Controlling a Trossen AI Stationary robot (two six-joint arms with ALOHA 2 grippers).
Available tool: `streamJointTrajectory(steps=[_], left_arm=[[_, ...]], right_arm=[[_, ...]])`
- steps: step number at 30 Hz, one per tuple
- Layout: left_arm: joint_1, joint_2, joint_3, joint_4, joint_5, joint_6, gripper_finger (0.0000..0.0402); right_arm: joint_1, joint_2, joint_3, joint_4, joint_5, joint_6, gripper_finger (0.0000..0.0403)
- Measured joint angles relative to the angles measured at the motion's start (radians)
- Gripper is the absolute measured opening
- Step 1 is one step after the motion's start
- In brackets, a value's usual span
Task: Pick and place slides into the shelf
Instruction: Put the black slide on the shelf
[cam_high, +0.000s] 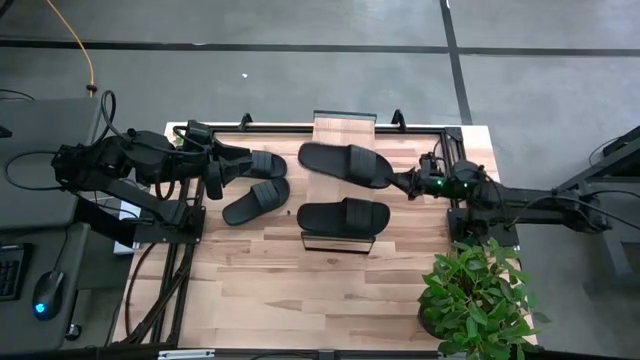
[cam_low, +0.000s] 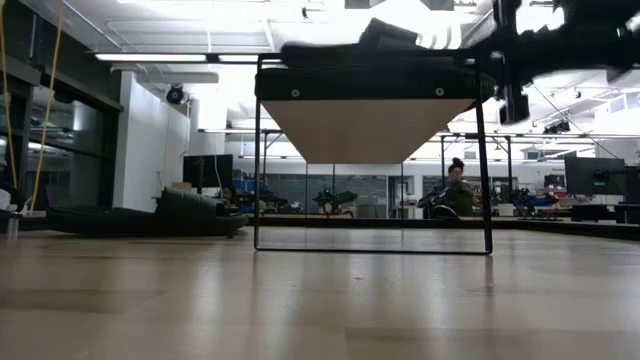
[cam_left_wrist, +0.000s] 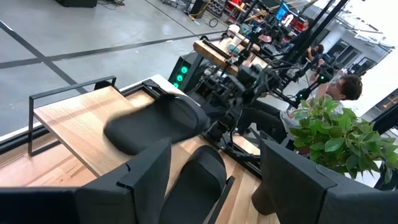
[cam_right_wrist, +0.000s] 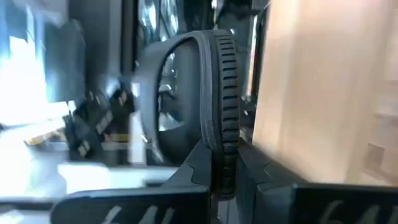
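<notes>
The shelf (cam_high: 345, 128), a light wood plank on a thin black frame, runs near to far across the table's middle. One black slide (cam_high: 342, 215) lies crosswise on its near half and shows on top of it in the low view (cam_low: 320, 50). My right gripper (cam_high: 408, 184) is shut on a second slide (cam_high: 345, 163) over the shelf's far half. Two more slides (cam_high: 256, 200) (cam_high: 262, 162) lie on the table left of the shelf. My left gripper (cam_high: 228, 172) is part open, with its fingers well above the table. My right gripper pinches the end of the slide's sole (cam_right_wrist: 219, 146) between its two fingers, which come level from the table's right side, along the slide's length. The slide is lifted clear above the shelf's plank and reaches out toward the table's left, its ribbed strap (cam_right_wrist: 227, 87) seen edge-on.
A potted plant (cam_high: 480, 295) stands at the table's near right corner. Cables and the left arm's base (cam_high: 150, 215) fill the left edge. Bare wood tabletop (cam_high: 300, 290) lies near the front edge. A person (cam_low: 455, 185) sits in the room beyond.
</notes>
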Motion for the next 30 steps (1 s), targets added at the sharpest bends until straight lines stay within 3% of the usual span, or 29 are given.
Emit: streamJointTrajectory(steps=[5,16,30], left_arm=[[0.000,0.000,0.000,0.000,0.003,0.000,0.0230],[0.000,0.000,0.000,-0.002,0.007,-0.001,0.0230],[0.000,0.000,0.000,-0.006,0.007,-0.001,0.0230]], right_arm=[[-0.001,0.001,-0.066,0.097,0.067,0.025,0.0005],[0.000,0.002,0.006,-0.127,-0.065,-0.016,0.0005],[-0.001,0.001,0.006,-0.165,-0.102,-0.011,0.0005]])
